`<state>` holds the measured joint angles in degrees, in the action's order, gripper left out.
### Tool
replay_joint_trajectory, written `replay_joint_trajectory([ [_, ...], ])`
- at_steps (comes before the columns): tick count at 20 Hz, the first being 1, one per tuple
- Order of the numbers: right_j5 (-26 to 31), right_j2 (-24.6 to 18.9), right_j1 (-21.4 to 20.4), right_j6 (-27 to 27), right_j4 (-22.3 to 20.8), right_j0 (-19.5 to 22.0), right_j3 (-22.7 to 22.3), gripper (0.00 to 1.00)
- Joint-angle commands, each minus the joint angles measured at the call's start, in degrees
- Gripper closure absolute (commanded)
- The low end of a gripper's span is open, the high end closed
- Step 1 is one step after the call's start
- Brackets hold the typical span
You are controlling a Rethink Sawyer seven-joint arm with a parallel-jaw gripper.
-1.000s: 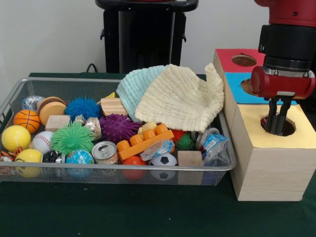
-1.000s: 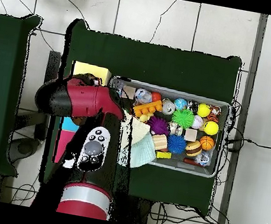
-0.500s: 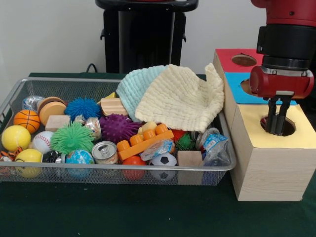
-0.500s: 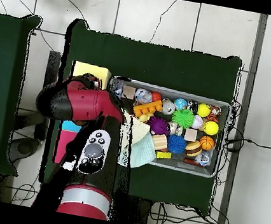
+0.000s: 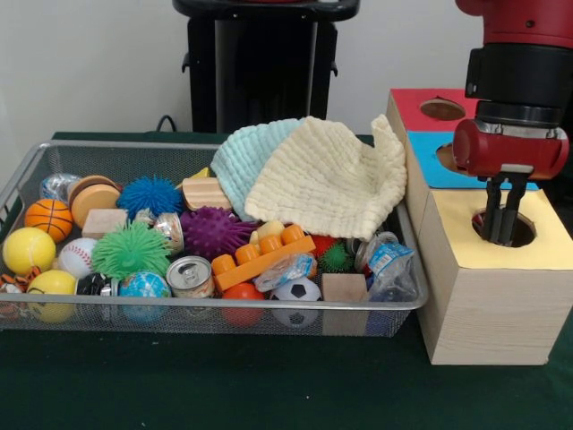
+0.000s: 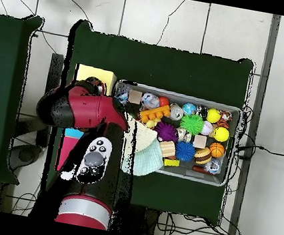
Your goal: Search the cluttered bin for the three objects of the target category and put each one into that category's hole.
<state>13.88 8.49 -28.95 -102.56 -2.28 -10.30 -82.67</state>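
The cluttered bin (image 5: 224, 305) is a silver wire mesh basket at the left, full of balls, spiky toys, blocks, a can and two cloths; it also shows in the overhead view (image 6: 182, 94). The hole (image 5: 526, 229) is a round cut-out in the pale yellow top of the wood-grain box (image 5: 488, 305) at the right. My gripper (image 5: 501, 240) hangs at a slant over this hole, its tips at the opening. The fingers are closed with nothing between them. In the overhead view the red arm (image 6: 82, 109) hides the gripper and the hole.
Behind the yellow-topped box stand a blue-topped box (image 5: 428, 158) and a red-topped box (image 5: 421, 97), each with its own hole. A cream cloth (image 5: 331, 179) and a pale teal cloth (image 5: 242, 157) lie over the bin's back right. The black pedestal (image 5: 264, 63) stands behind.
The gripper stays over the yellow-topped hole. In the overhead view the arm's upper link has shifted a little. Nothing in the bin has moved.
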Motion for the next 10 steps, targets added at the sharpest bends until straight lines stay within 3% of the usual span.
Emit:
replay_joint_trajectory([
  [1, -2.6, -1.9, 12.6, -11.1, 0.1, 0.7, -5.5, 1.0],
  [6, -2.7, -1.7, 12.6, -11.0, 0.5, 0.6, -5.5, 1.0],
  [10, -1.3, -2.6, 9.8, -10.1, 0.4, 1.5, -7.6, 1.0],
])
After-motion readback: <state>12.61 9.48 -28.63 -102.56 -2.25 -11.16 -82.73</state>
